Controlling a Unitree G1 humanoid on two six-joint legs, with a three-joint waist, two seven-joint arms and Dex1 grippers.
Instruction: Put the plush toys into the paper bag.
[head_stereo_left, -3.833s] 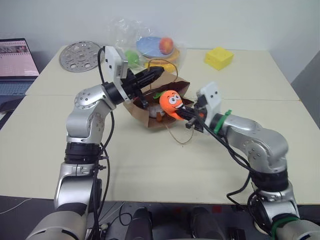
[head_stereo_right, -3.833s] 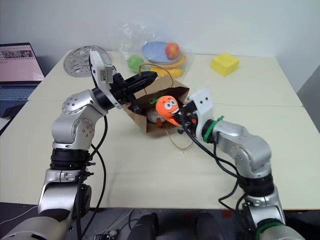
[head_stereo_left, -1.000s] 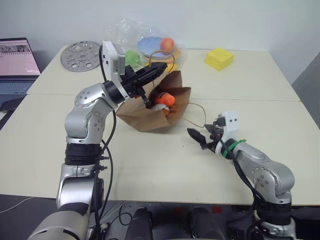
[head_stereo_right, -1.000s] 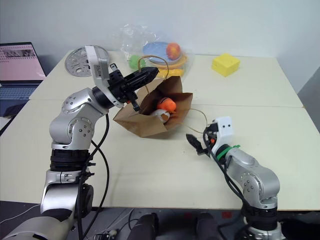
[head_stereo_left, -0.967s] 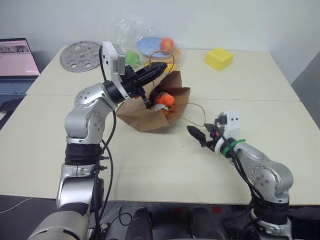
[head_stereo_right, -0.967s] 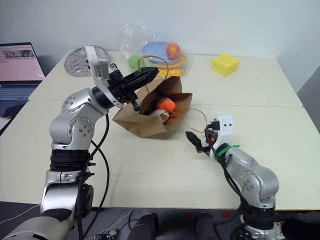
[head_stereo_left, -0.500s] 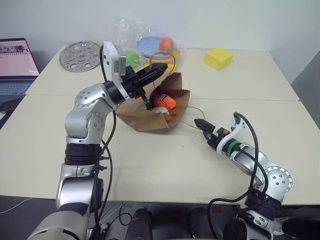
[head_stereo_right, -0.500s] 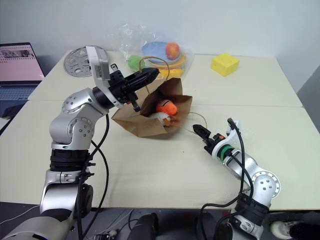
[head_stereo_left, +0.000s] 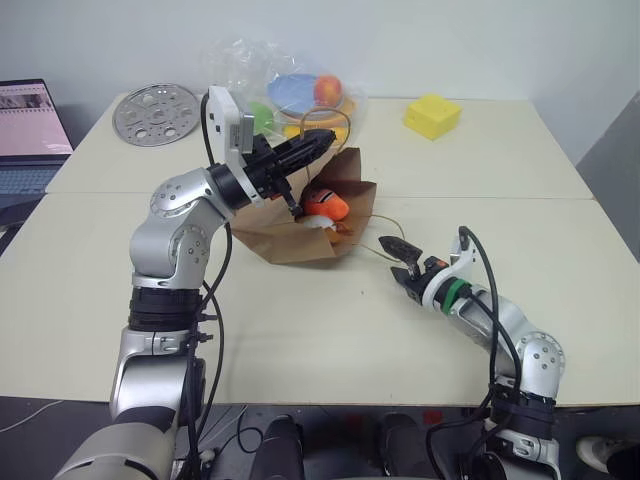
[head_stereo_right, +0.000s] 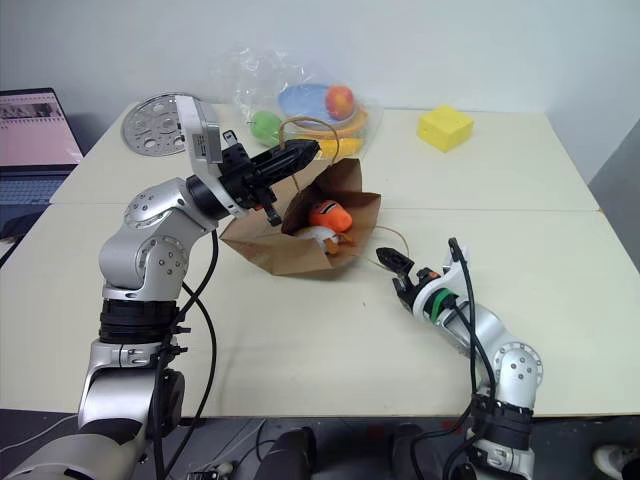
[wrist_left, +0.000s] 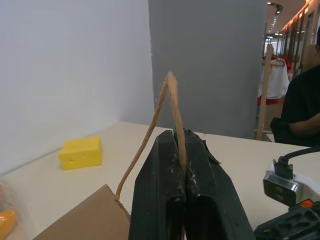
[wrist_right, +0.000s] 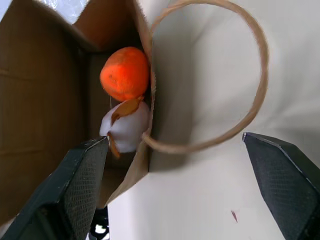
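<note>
The brown paper bag (head_stereo_left: 292, 240) lies tilted on the table with its mouth towards my right arm. Inside it rest the orange carrot plush (head_stereo_left: 327, 204) and, below it, the white egg plush (wrist_right: 125, 131). My left gripper (head_stereo_left: 318, 140) is raised above the bag's far edge, shut on one twine handle (wrist_left: 170, 95), which it holds taut. My right gripper (head_stereo_left: 395, 252) hovers low over the table just outside the bag's mouth, open and empty. The bag's other handle loop (wrist_right: 260, 75) lies on the table between its fingers (wrist_right: 75, 185).
Behind the bag sits a clear plastic bag (head_stereo_left: 290, 85) with a blue plate and shiny fruit. A yellow block (head_stereo_left: 432, 114) is at the back right, a metal disc (head_stereo_left: 155, 108) at the back left, a laptop (head_stereo_left: 30, 115) far left. A person (wrist_left: 300, 110) sits beyond the table.
The carrot, held at the bag's mouth by my right gripper earlier, now lies inside. My right gripper has let go, pulled back, rolled its wrist and sunk low. My left gripper stayed put.
</note>
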